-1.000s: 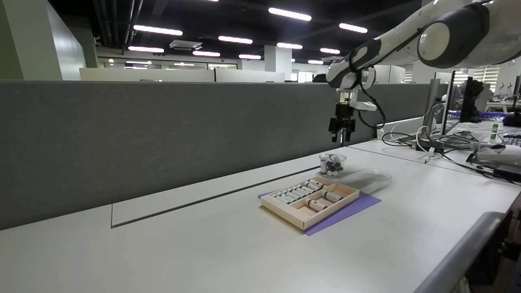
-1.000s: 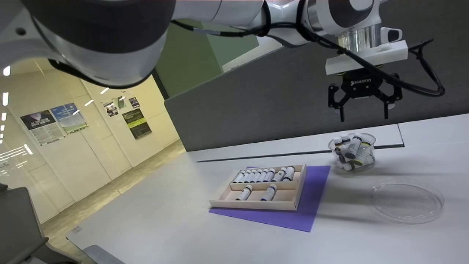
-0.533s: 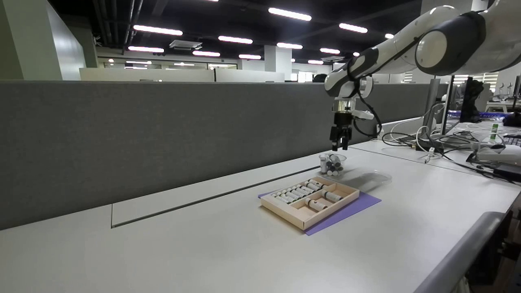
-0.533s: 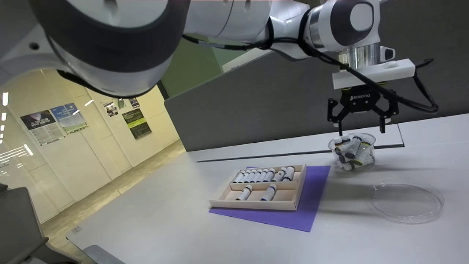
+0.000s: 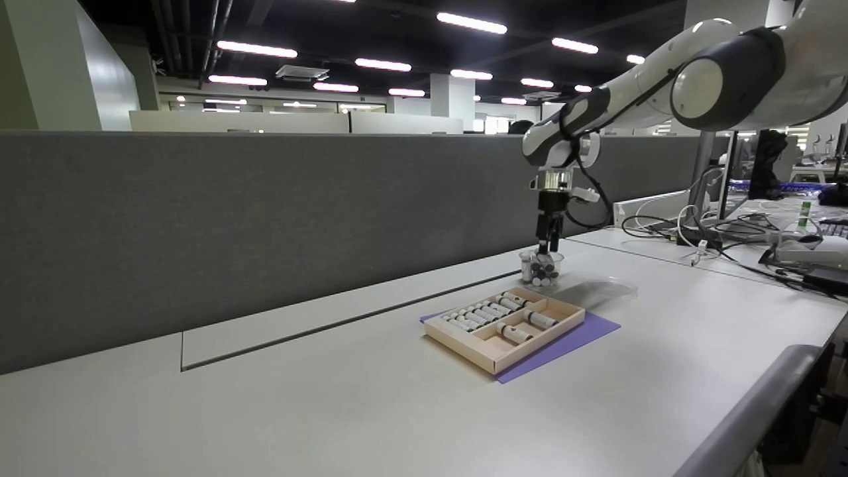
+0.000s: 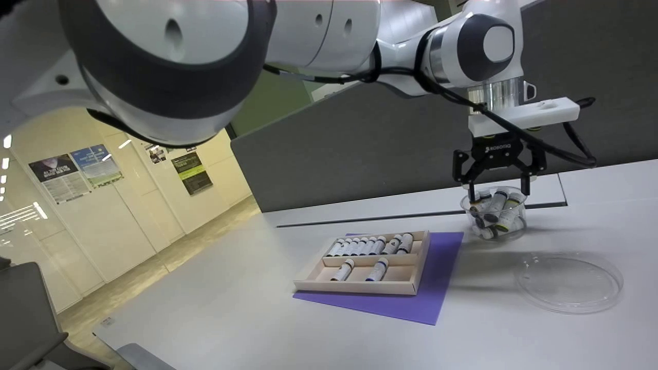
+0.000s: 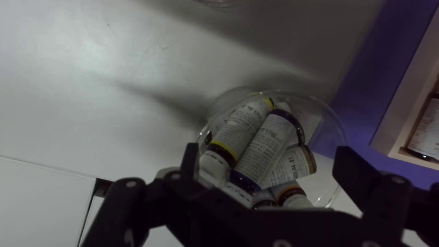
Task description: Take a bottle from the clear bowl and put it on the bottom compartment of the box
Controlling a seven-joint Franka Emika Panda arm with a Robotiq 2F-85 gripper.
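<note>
Gripper point(image 6: 498, 197) marked ROBOTIQ, fingers point(image 6: 525, 185) spread wide, clasping nothing, right at mouth of clear bowl point(image 7: 327, 132) near back edge of surface point(image 6: 247, 303). White-labelled bottles point(image 7: 264, 147) heaped inside; upside-down print in wrist view, too blurred to read surely. Farther from back edge, wooden box point(image 6: 354, 287) on purple mat point(image 6: 444, 272), more bottles point(image 6: 378, 245) in upper row, two in bottom compartment point(image 6: 401, 272).

Bottles point(image 7: 264, 149) in bowl point(image 7: 324, 127) and box point(image 6: 360, 287); box on mat point(image 6: 444, 267), near bowl.
</note>
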